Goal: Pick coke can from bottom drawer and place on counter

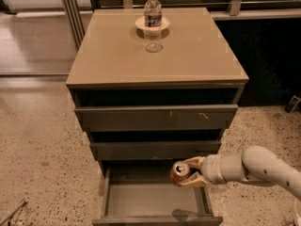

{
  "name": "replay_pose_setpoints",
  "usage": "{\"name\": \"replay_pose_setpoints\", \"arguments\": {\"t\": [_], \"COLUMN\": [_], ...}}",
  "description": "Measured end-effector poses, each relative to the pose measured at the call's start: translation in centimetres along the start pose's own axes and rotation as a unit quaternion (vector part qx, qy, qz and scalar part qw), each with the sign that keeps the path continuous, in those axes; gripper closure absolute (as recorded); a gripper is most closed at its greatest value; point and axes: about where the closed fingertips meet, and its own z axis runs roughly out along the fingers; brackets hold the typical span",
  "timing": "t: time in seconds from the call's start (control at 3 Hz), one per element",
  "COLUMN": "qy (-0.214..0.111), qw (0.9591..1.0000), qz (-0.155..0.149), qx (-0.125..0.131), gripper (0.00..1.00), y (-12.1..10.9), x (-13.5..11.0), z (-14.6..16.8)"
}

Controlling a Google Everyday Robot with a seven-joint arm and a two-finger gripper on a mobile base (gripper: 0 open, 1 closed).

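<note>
The coke can [179, 173], red with a silver top, is held on its side above the open bottom drawer [155, 199], clear of the grey drawer floor, where its shadow falls. My gripper [189, 172] reaches in from the right on a white arm and is shut on the can, one finger above it and one below. The tan counter [188, 55] tops the cabinet, well above the gripper.
A clear water bottle [152, 12] stands in front of a small white dish [152, 24] at the back middle of the counter. Two shut drawers [155, 119] sit above the open one. Speckled floor [42, 149] surrounds the cabinet. A dark wall lies to the right.
</note>
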Motion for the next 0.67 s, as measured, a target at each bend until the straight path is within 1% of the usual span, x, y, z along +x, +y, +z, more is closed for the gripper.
{"name": "replay_pose_setpoints", "arguments": {"t": [0.33, 0.67], "qy": [0.013, 0.012], "qw": [0.9996, 0.9996], "qz": [-0.021, -0.023], "qx": [0.016, 0.008], "gripper": [1.00, 1.00], "y": [-0.74, -0.68], "x": [-1.90, -2.62], "z": [-2.24, -2.42]}}
